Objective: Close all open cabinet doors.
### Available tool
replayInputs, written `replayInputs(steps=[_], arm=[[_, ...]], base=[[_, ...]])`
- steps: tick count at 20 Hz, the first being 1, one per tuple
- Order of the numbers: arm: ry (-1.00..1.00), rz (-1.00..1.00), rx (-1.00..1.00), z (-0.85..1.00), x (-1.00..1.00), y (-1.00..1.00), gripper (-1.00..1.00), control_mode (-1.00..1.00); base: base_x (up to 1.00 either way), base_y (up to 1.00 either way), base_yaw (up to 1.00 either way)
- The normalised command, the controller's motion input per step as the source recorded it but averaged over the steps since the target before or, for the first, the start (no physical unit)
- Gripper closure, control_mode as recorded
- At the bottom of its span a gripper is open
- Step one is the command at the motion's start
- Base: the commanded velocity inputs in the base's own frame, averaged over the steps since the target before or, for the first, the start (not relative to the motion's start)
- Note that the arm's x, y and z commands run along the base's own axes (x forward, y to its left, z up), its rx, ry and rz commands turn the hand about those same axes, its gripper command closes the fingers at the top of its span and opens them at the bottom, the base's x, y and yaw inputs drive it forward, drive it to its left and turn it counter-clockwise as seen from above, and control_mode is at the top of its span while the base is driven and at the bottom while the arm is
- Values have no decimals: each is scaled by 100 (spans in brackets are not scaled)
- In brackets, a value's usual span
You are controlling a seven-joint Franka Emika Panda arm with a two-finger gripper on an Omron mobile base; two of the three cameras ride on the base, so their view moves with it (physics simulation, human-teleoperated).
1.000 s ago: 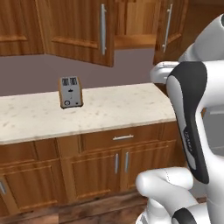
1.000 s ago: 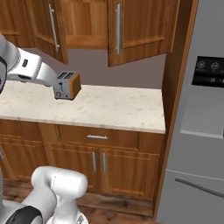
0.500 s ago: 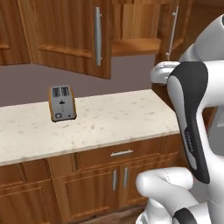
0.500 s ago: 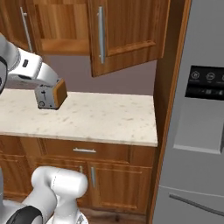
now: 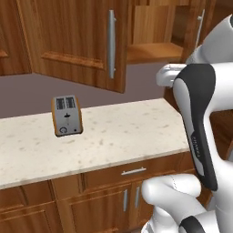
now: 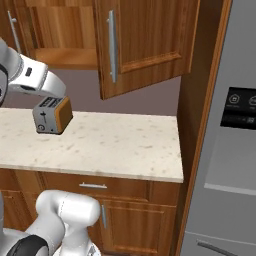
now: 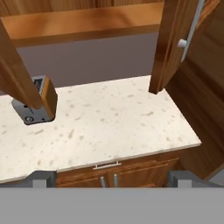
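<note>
Landmark: the toaster (image 5: 67,115) (image 6: 52,114) (image 7: 37,101) stands upright on the speckled counter (image 5: 127,132) (image 6: 125,145) (image 7: 113,118), near its back edge.
Left door (image 5: 75,38) (image 7: 15,72): it hangs above and in front of the toaster and stands open. Its long axis is vertical. Its panel face turns toward the room in the left base view, and its free edge with the long silver handle (image 5: 111,44) is on the side away from the toaster. In the hand view only its edge shows, as a slanted board that crosses in front of the toaster.
Right door (image 6: 145,42) (image 7: 173,43): it is well apart from the toaster, above the far end of the counter, and it also stands open. Its long axis is vertical. In the right base view its face turns toward the room and its handle (image 6: 111,46) is on the edge nearer the toaster.
Shelf (image 5: 152,52) (image 6: 62,57) (image 7: 87,22): the cabinet inside shows between the two doors, above the counter beside the toaster.
Fridge (image 6: 225,130): grey, past the counter end far from the toaster.
Drawer (image 5: 134,172) (image 6: 92,186): under the counter edge, lower than the toaster.
Gripper (image 7: 109,178): its two tips are apart at the bottom of the hand view, with nothing between them. It looks down over the counter, well apart from the toaster and touching neither door.
</note>
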Motion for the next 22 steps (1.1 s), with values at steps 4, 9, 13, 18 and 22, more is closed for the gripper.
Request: replayInputs(steps=[4,9,13,18,22], arm=[[0,0,0,0,0,0,-100,100],[0,0,0,0,0,0,-100,100],[0,0,0,0,0,0,-100,100],[0,0,0,0,0,0,-100,100],[0,0,0,0,0,0,-100,100]], base=[[12,0,0],[2,0,0],[0,0,0],[46,0,-3],[14,0,-1]])
